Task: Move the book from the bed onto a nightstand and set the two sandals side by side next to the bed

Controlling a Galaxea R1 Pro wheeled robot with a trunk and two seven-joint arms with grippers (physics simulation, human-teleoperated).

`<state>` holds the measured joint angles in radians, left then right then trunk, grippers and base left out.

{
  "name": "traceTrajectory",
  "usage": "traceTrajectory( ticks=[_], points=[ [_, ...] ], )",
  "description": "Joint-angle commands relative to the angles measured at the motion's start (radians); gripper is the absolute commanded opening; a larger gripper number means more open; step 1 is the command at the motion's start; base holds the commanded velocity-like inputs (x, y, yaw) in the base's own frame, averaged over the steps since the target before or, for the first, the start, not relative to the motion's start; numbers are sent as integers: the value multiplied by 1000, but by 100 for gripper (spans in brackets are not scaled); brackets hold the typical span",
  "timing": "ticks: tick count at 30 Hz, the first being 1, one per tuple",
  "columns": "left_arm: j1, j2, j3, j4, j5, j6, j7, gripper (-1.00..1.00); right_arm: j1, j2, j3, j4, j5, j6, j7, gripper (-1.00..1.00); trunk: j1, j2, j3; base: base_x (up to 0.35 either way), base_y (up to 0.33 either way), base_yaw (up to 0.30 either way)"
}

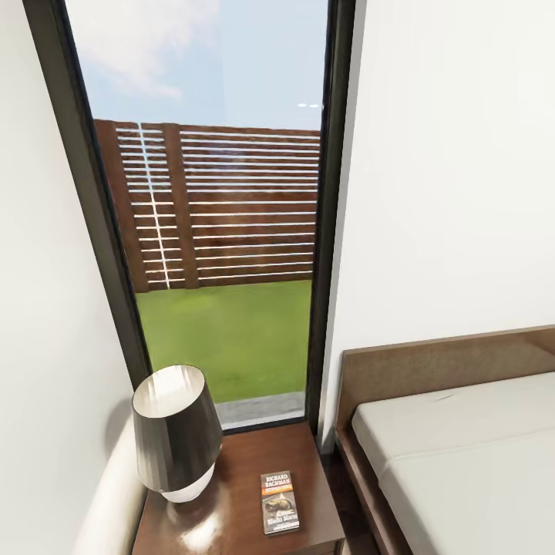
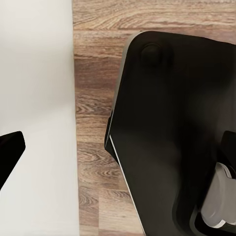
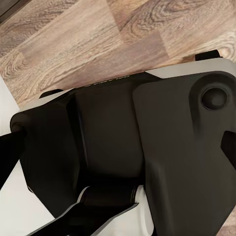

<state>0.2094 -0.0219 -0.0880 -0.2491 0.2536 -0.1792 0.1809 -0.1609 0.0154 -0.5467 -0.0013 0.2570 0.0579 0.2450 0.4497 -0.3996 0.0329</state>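
Note:
The book (image 1: 280, 502), a dark paperback with an orange band, lies flat on the dark brown nightstand (image 1: 250, 462), to the right of a lamp. The bed (image 1: 470, 447), with its off-white mattress and brown frame, stands just right of the nightstand. The two sandals are out of view. In the left wrist view both dark fingertips (image 2: 10, 150) of my left gripper show, wide apart, at the frame's edges. Both dark fingertips (image 3: 7, 152) of my right gripper show likewise in the right wrist view. Both views show that the jaws are open.
A lamp (image 1: 176, 435) with a dark shade stands on the nightstand's left half. Behind it a tall window (image 1: 223, 231) looks onto grass and a wooden fence. Both wrist views look down at my own dark base (image 2: 177, 123) over wood-plank floor (image 3: 73, 39).

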Motion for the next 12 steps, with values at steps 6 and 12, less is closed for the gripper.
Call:
traceTrajectory(
  ticks=[6, 12],
  points=[
    [1, 0, -9, -1, 9, -2, 6, 100, 0, 0, -9, 0, 8, 4, 2, 100, 0, 0, 0, 0, 0, 0],
    [1, 0, -9, -2, 9, -2, 6, 100, 0, 0, -9, 0, 8, 4, 2, 100, 0, 0, 0, 0, 0, 0]
  ],
)
